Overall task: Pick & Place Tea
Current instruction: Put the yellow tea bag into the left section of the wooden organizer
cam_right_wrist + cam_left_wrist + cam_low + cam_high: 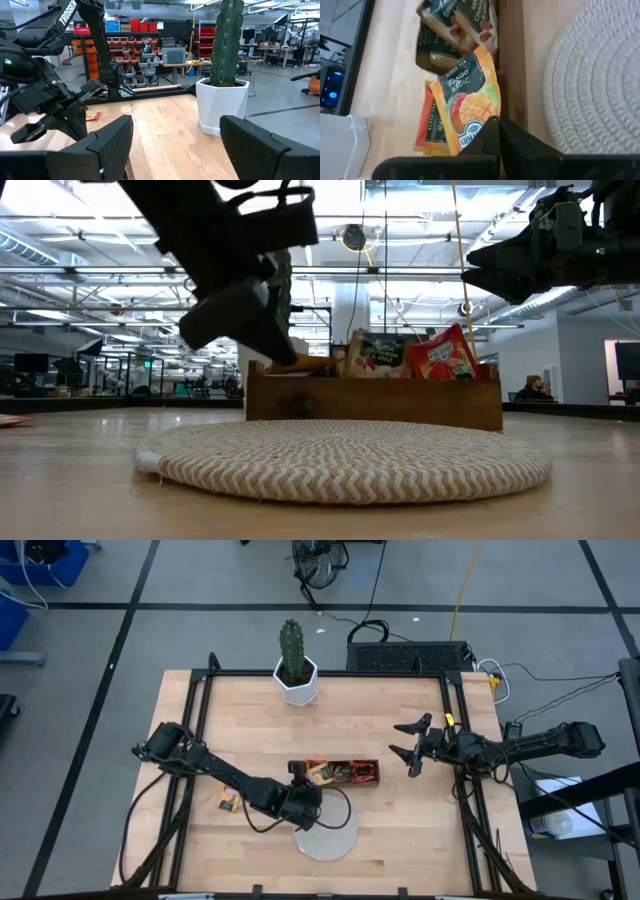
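The brown wooden tray [345,772] holds several tea sachets [440,356] and stands just beyond the round woven disc [325,833]. My left gripper [303,782] is at the tray's left end, shut on an orange-yellow mango tea sachet [468,97]. That sachet lies over a red-orange one [426,122], with dark green sachets [440,47] beside them. Another sachet [228,800] lies on the table to the tray's left. My right gripper [412,746] hangs open above the table's right side, with nothing between its fingers. My left gripper pinches the mango sachet between its two fingers [512,142] at one edge [476,129], the end with the pale brand label. The fingers slant down at it from the table's left and near side. The sachet's other end reaches out over the other sachets in the tray.
A cactus in a white pot [296,668] stands at the table's far edge. The tray's near wall [512,60] runs between the sachets and the disc [592,80]. Bare wood lies right of the tray and disc.
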### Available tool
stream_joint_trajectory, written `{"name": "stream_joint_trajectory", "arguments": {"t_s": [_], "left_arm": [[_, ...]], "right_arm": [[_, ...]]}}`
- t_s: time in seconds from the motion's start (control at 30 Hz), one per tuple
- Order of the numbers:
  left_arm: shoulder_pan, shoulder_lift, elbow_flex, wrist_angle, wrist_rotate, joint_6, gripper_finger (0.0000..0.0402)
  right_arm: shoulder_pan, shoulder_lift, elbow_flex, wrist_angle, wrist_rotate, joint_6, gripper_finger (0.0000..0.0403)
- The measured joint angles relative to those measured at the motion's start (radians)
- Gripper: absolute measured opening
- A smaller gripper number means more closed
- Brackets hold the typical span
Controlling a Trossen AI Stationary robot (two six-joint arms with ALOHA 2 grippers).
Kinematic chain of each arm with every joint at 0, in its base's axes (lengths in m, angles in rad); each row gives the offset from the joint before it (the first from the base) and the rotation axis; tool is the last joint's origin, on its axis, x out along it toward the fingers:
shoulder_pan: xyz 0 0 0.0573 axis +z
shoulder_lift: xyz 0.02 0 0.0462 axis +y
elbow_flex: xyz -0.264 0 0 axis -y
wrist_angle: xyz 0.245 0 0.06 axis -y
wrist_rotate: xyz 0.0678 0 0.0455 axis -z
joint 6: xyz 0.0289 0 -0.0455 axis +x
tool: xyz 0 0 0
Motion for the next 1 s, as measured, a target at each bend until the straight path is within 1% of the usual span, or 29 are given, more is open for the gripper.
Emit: {"name": "stream_joint_trajectory", "arguments": {"t_s": [0.23, 0.37, 0.43, 0.53, 0.63, 0.7, 0.83, 1.0], "left_arm": [[-0.011, 0.000, 0.045, -0.008, -0.052, 0.029, 0.0003], [-0.012, 0.000, 0.069, -0.053, -0.089, -0.024, 0.0003], [-0.012, 0.000, 0.082, -0.088, -0.123, -0.096, 0.0003], [-0.012, 0.000, 0.091, -0.128, -0.175, -0.273, 0.0002], [-0.011, 0.000, 0.091, -0.127, -0.185, -0.462, 0.0002], [-0.007, 0.000, 0.090, -0.095, -0.184, -0.557, 0.0002], [-0.001, 0.001, 0.066, -0.021, -0.194, -0.695, 0.0001], [0.015, 0.001, 0.031, 0.009, -0.196, -0.802, 0.0001]], "right_arm": [[0.000, 0.000, 0.000, 0.000, 0.000, 0.000, 0.0277], [0.000, 0.000, 0.000, 0.000, 0.000, 0.000, 0.0278], [0.000, 0.000, 0.000, 0.000, 0.000, 0.000, 0.0277], [0.000, 0.000, 0.000, 0.000, 0.000, 0.000, 0.0277], [0.000, 0.000, 0.000, 0.000, 0.000, 0.000, 0.0279], [0.000, 0.000, 0.000, 0.000, 0.000, 0.000, 0.0278], [0.000, 0.000, 0.000, 0.000, 0.000, 0.000, 0.0277], [0.000, 0.000, 0.000, 0.000, 0.000, 0.000, 0.0278]]}}
